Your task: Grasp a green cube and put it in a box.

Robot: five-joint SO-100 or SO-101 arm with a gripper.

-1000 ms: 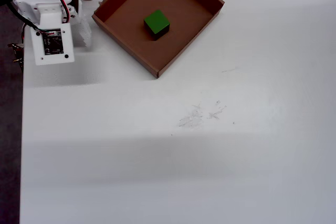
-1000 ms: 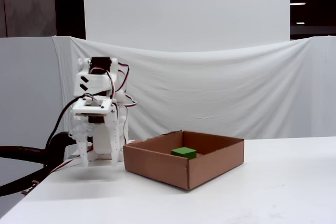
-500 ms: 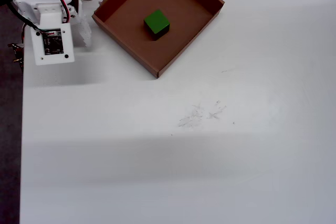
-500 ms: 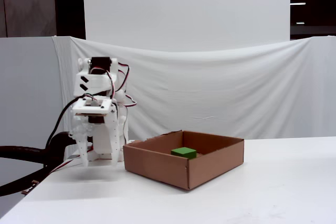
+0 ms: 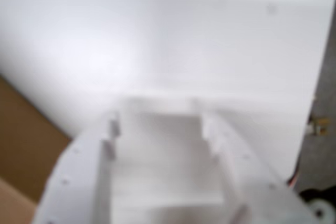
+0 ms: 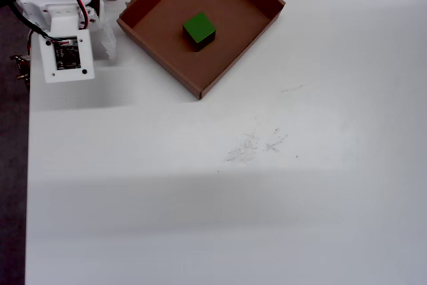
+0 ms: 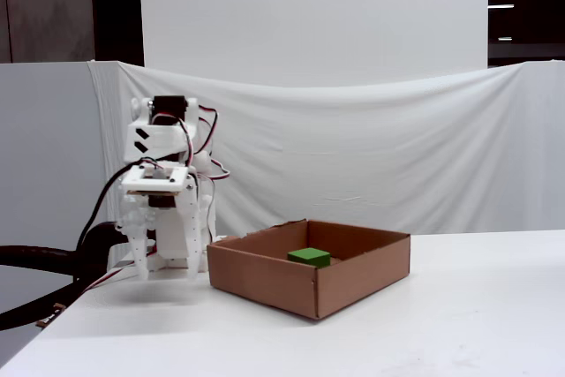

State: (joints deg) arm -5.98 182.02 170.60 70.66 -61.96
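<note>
Gripper (image 7: pixel 163 269) hangs folded down close to the robot's own base, over the bare white surface (image 6: pixel 220 218), its white fingers parted and holding nothing, as the wrist view makes plain: between the two prongs there is only blurred white. From where I stand the job looks done already, for the green cube (image 6: pixel 199 30) sits on the floor of the box (image 6: pixel 235 66), a little toward the middle, touching no wall that I can make out. In the overhead view the cube lies at about three o'clock from the gripper, slightly above level, with the near wall of the box between the two; the box itself sits turned like a diamond, one corner pointing to about five o'clock. Any coming move, I judge, turns on that sideways gap: the arm is clear of the box and need only stay so. The fixed view shows what the overhead cannot, namely that the gripper tips reach nearly down to the surface and that the cube lies low, below the rim. The wrist view shows only a brown sliver at its eight o'clock edge, likely the box, and no cube at all.
</note>
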